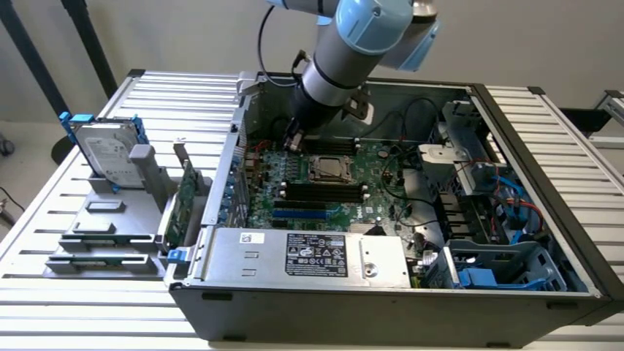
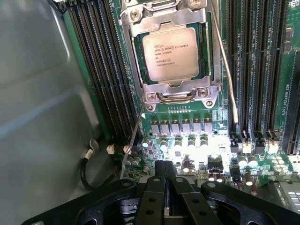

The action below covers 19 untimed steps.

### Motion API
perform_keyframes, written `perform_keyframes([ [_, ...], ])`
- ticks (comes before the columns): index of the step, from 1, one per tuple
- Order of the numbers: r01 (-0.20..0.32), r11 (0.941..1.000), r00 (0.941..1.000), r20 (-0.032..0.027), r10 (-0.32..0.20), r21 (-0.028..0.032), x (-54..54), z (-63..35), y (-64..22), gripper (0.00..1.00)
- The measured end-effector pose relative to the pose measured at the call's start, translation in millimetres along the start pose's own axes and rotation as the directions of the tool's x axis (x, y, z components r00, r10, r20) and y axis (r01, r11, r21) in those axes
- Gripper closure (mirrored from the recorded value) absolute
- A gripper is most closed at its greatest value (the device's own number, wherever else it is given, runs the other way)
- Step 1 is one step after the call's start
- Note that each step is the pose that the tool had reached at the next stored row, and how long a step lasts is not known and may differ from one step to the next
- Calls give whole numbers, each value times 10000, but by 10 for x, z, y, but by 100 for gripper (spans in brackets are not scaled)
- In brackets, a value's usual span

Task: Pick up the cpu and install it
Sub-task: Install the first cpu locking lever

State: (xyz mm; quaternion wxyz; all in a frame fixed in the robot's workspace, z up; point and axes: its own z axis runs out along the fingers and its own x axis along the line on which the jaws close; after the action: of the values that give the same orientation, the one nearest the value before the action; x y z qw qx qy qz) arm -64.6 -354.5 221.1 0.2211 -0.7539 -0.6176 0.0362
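Observation:
The cpu (image 2: pixel 172 52), a small square chip with a dull silver printed top, lies flat in its socket on the green motherboard (image 2: pixel 197 122), under the metal retention frame (image 2: pixel 174 93). In the exterior view the cpu (image 1: pixel 329 167) sits mid-board inside the open computer case. My gripper (image 2: pixel 165 174) hangs just above the board beside the socket, its black fingers pressed together with nothing between them. Seen from outside, the gripper (image 1: pixel 291 142) points down next to the socket, toward the exterior view's left and the back of the case.
Thin socket lever rods (image 2: pixel 228 70) run along both sides of the frame. Black memory slots (image 2: pixel 101 70) flank the socket. A silver hard drive with blue rails (image 1: pixel 105 150) and a green card (image 1: pixel 180 203) stand in a grey holder at the exterior view's left. The power supply (image 1: pixel 312 256) takes up the left and middle of the case front.

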Motion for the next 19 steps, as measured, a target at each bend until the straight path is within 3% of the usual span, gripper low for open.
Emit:
perform_keyframes([
  [3, -371, 9993, 9992, -157, 370, -79, 0, -1, 0, 89],
  [6, -644, 9979, 9975, -302, 641, -101, 1, -10, -5, 89],
  [15, -882, 9961, 9922, -882, 880, 16, 6, -96, -39, 89],
  [19, -1005, 9949, 9887, -1110, 1005, 57, 7, -119, -48, 89],
])
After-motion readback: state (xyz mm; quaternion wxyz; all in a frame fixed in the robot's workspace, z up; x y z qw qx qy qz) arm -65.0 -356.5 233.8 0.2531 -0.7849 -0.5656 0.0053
